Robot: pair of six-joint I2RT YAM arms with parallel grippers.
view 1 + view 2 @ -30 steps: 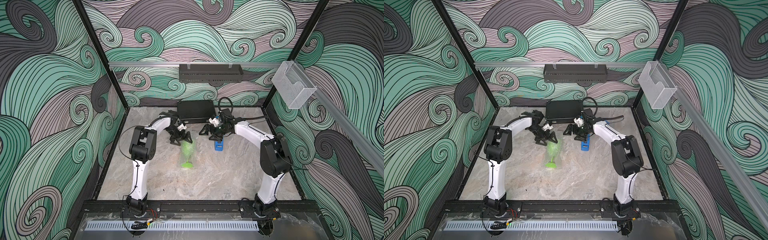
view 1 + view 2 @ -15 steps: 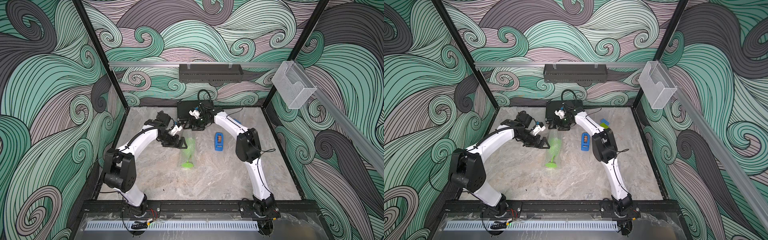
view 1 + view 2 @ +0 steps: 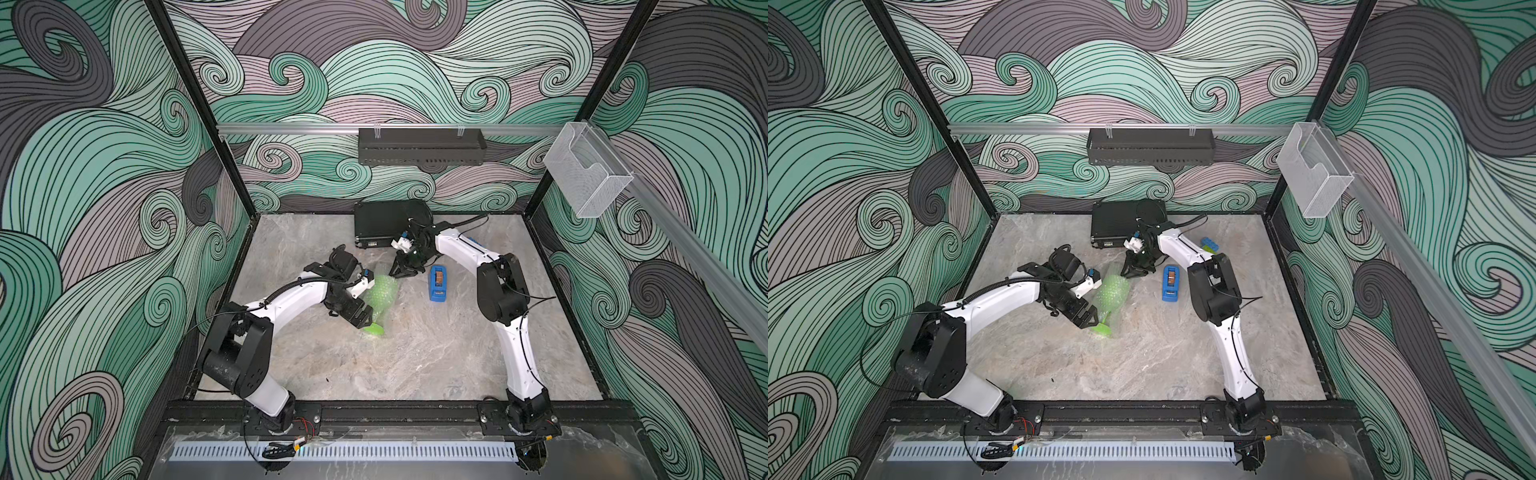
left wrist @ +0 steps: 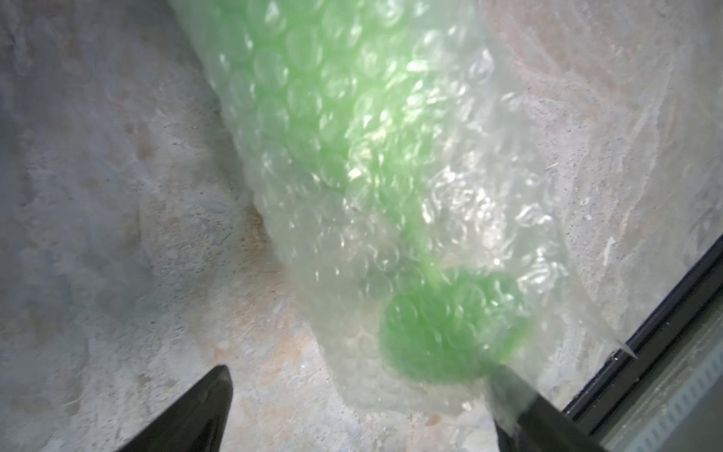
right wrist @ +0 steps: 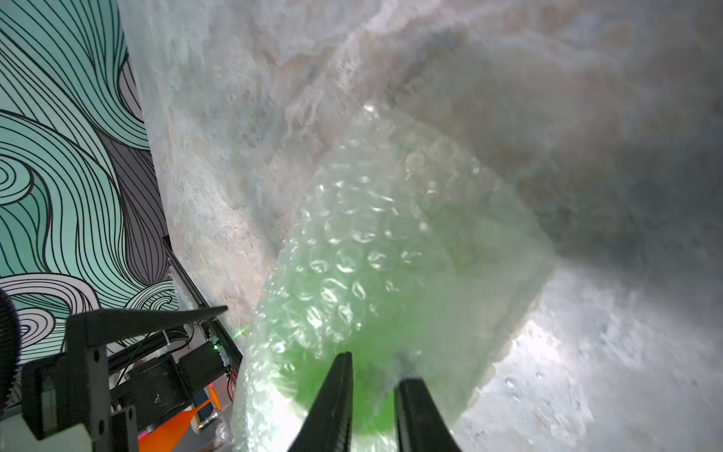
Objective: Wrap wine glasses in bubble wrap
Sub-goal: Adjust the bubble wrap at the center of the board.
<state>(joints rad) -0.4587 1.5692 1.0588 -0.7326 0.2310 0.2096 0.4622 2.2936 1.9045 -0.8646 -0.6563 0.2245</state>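
- Swirl-patterned walls [image 3: 374, 83] enclose a marble bench [image 3: 415, 365]. A blue tape dispenser [image 3: 437, 283] lies near the work, on the right arm's side.
- The goblet [image 3: 379, 300] lies on its side near the middle of the bench, with its bowl toward the back wall and its foot toward the front. The bubble wrap [image 4: 489, 195] is rolled around it as a loose tube.
- In the left wrist view the wrap runs past the round foot and ends in a soft, open flap.
- The right gripper [image 5: 371, 368] is at the bowl end, its jaws drawn close together and pinching the bubble wrap there.
- The left gripper [image 3: 362, 319] hovers by the foot end with its jaws wide apart, holding nothing. One fingertip looks to touch the wrap's edge.
- The goblet looks light, stiff and ready to roll. The wrap looks springy and slick, and will probably uncurl if let go.
- The best hold is probably across the bowl through the wrap, where the shape is widest and firmest. The thin stem offers little to bite on.
- The loose flap at the foot likely needs gathering and pinning down.
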